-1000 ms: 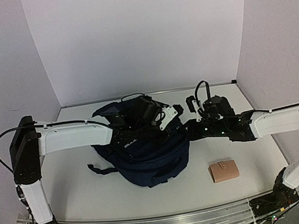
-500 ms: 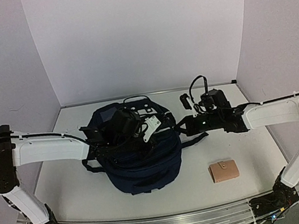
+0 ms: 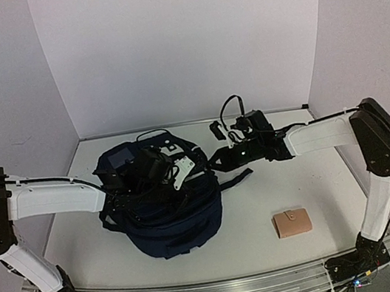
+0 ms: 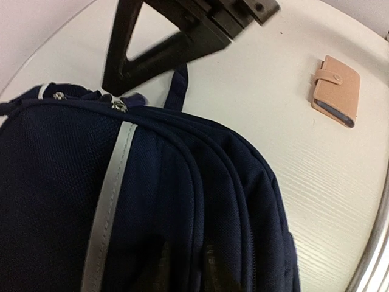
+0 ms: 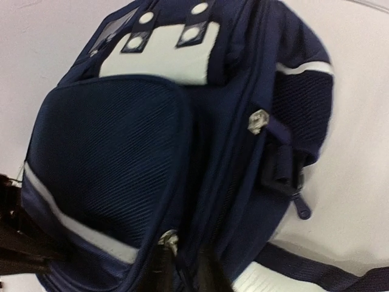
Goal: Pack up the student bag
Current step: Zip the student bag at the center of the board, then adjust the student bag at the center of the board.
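Under inspection: large navy-blue fabric student bag [image 3: 177,220] with grey stripe and light front patches. Lies on the white table [image 3: 314,186], directly beneath both sets of jaws.

Left gripper [image 4: 185,258]: low over the bag's lower front pockets, well away from the twin zip pulls [image 4: 118,104]. Blurred at the frame edge; cannot tell whether clenched on fabric or released.

Right gripper [image 5: 182,261]: at the bag's mesh front pocket, just beside a silver zip pull [image 5: 170,239]. Cannot tell either.

Well apart from both jaws, toward the near right: small flat tan wallet [image 3: 292,223] with snap tab, clear of the bag.
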`<act>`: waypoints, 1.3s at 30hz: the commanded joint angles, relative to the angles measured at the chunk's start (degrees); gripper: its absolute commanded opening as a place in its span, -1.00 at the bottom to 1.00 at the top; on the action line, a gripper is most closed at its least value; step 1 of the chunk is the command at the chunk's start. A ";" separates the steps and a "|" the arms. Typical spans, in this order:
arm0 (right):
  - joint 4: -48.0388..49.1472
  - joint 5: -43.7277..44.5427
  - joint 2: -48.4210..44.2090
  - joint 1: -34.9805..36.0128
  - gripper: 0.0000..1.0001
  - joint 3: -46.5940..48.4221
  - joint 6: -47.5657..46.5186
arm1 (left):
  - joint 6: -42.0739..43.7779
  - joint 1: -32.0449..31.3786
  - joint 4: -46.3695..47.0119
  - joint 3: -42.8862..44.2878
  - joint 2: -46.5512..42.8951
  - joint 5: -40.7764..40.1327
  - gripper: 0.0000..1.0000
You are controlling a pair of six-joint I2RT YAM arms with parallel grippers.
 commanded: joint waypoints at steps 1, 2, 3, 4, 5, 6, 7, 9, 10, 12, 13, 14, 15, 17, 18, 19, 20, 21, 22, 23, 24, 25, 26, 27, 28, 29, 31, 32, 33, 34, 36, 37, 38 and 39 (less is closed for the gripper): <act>4.59 4.90 1.31 -2.11 -0.23 5.62 -0.41 | -10.50 -1.43 -8.62 -1.63 -4.00 2.82 -0.17; 4.40 4.90 1.54 -2.11 -0.09 6.34 -0.22 | -12.90 -1.11 -8.71 -1.16 -4.75 2.89 0.05; 3.97 4.90 1.76 -2.07 0.05 7.04 -0.16 | -15.47 -0.73 -8.94 -0.57 -5.63 3.52 0.23; 3.55 4.88 1.99 -2.05 0.17 7.61 -0.06 | -18.11 -0.04 -9.45 0.18 -6.42 4.13 0.34; 3.15 4.77 2.22 -2.04 0.28 8.07 0.09 | -20.53 0.79 -10.08 0.94 -7.23 4.66 0.43; 2.81 4.51 2.53 -2.04 0.36 8.62 0.27 | -22.66 2.07 -10.77 1.52 -7.95 5.59 0.53; 2.58 4.10 2.95 -2.01 0.41 9.02 0.45 | -24.77 3.84 -11.53 2.05 -8.58 6.92 0.58; 2.38 2.87 3.87 -1.68 0.49 9.75 0.87 | -30.50 7.82 -13.18 2.51 -10.06 9.47 0.63; 2.25 2.56 4.40 -1.40 0.51 10.14 1.02 | -32.96 9.78 -14.16 2.32 -10.79 10.17 0.65; 2.00 2.08 5.56 -0.53 0.52 10.91 1.18 | -36.30 12.16 -16.11 1.70 -12.76 8.48 0.68; 1.97 1.57 6.28 -0.03 0.52 11.15 1.27 | -37.18 12.83 -17.34 1.38 -13.75 7.14 0.71; 1.97 0.51 6.88 0.34 0.51 11.37 1.30 | -37.81 13.18 -17.47 0.31 -15.62 6.35 0.74; 1.96 -0.84 7.67 0.68 0.50 11.62 1.26 | -38.49 13.59 -17.10 -0.94 -17.49 6.09 0.81; 1.98 -4.02 9.24 1.40 0.47 12.40 1.31 | -40.08 15.08 -16.75 -3.61 -21.01 5.76 0.93; 1.96 -4.91 9.86 1.81 0.45 12.77 1.29 | -41.01 16.31 -17.39 -4.73 -22.73 5.63 0.97; 1.97 -5.43 10.44 2.26 0.43 13.12 1.25 | -41.92 17.88 -18.48 -5.66 -24.25 5.53 0.99; 2.02 -5.69 10.88 2.64 0.41 13.35 1.26 | -42.79 19.76 -19.66 -6.56 -25.53 5.49 0.99; 2.05 -5.89 11.20 2.96 0.39 13.56 1.34 | -43.62 21.24 -20.78 -7.32 -26.54 5.65 0.99; 2.05 -6.02 11.53 3.25 0.37 13.76 1.43 | -44.35 22.52 -21.57 -8.25 -27.78 6.02 0.99; 2.09 -6.07 11.75 3.49 0.32 13.91 1.53 | -44.90 24.15 -21.78 -9.52 -29.00 6.43 0.99; 2.07 -6.10 11.93 3.75 0.24 14.09 1.68 | -45.33 25.18 -21.74 -10.48 -29.78 6.87 0.99; 2.05 -6.08 12.10 4.00 0.13 14.25 1.84 | -45.73 26.19 -21.65 -11.47 -30.49 7.36 0.99; 2.05 -5.96 12.23 4.26 0.00 14.33 2.02 | -46.01 27.18 -21.05 -12.50 -30.76 8.06 0.99; 2.05 -5.78 12.22 4.40 -0.18 14.30 2.33 | -46.26 28.47 -20.11 -13.70 -30.58 9.25 0.99; 2.05 -5.58 12.15 4.50 -0.34 14.14 2.62 | -46.42 29.58 -18.79 -14.72 -30.29 10.81 0.99; 2.05 -5.52 11.89 4.58 -0.49 13.71 2.79 | -46.43 30.49 -16.69 -15.80 -29.72 12.58 0.99; 2.37 -6.13 10.88 4.68 -0.82 12.04 2.93 | -46.18 31.57 -11.04 -17.71 -28.31 15.23 0.99; 2.66 -6.38 10.13 4.70 -0.93 10.97 3.01 | -45.94 31.70 -7.85 -18.42 -27.13 16.28 0.99; 2.98 -6.57 9.34 4.72 -1.00 9.83 3.08 | -45.63 31.77 -4.58 -19.02 -25.90 17.31 0.99; 3.38 -6.55 8.27 4.81 -1.00 8.25 3.16 | -45.04 31.80 -1.54 -18.99 -24.61 18.08 0.99; 4.18 -6.06 5.92 5.18 -1.00 5.18 3.41 | -43.67 31.98 3.25 -17.86 -20.70 19.27 0.99; 4.46 -5.58 4.48 5.56 -1.00 3.38 3.55 | -42.94 32.11 5.25 -16.93 -18.58 20.31 0.99; 4.62 -4.95 2.85 6.18 -1.00 1.34 3.60 | -42.20 32.21 7.21 -15.76 -16.40 21.69 0.99; 4.62 -3.95 1.74 6.92 -1.00 -0.06 3.68 | -41.25 32.26 9.24 -14.09 -13.59 23.37 0.99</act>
